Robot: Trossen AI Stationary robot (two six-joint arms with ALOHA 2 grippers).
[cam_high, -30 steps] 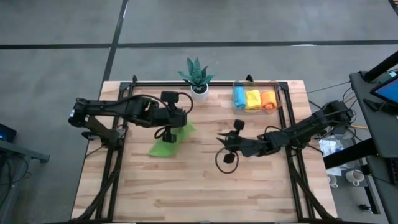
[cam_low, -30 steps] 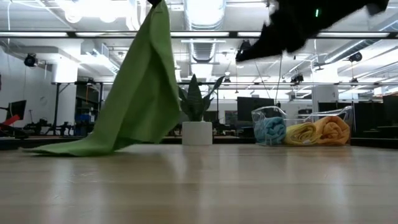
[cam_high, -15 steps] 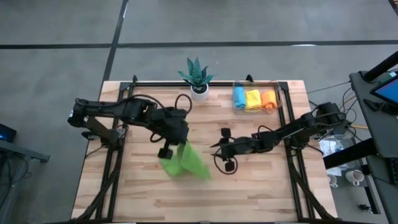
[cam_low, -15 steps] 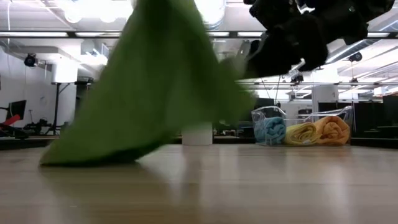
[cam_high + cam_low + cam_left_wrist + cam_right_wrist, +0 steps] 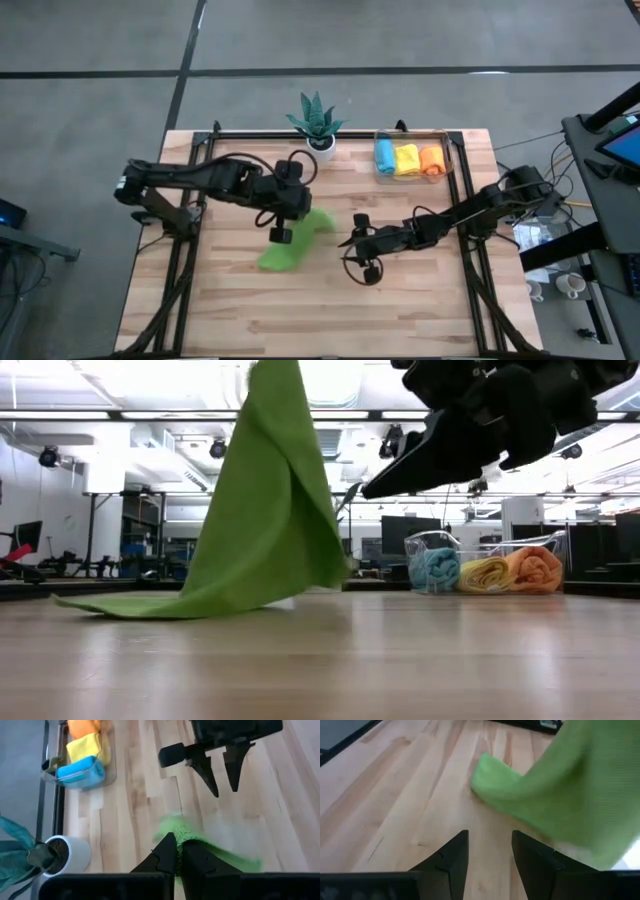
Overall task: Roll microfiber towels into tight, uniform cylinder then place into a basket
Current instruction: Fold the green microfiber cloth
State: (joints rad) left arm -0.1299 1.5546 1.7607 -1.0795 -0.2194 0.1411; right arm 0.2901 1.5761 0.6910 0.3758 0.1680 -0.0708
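Left gripper (image 5: 175, 851) pinches the green towel (image 5: 292, 243) by a top corner, lifted, hem trailing mid-table. Right gripper (image 5: 490, 851) spread, empty, just beside it. Basket (image 5: 447, 140), far right corner: apparently three rolls in. Green one unrolled yet.

The green towel (image 5: 262, 520) is soft matt cloth with a fine knit texture. The surface (image 5: 420, 300) is pale, smooth wooden planks. The basket (image 5: 500, 565) is clear glossy plastic; both hands are matt black.
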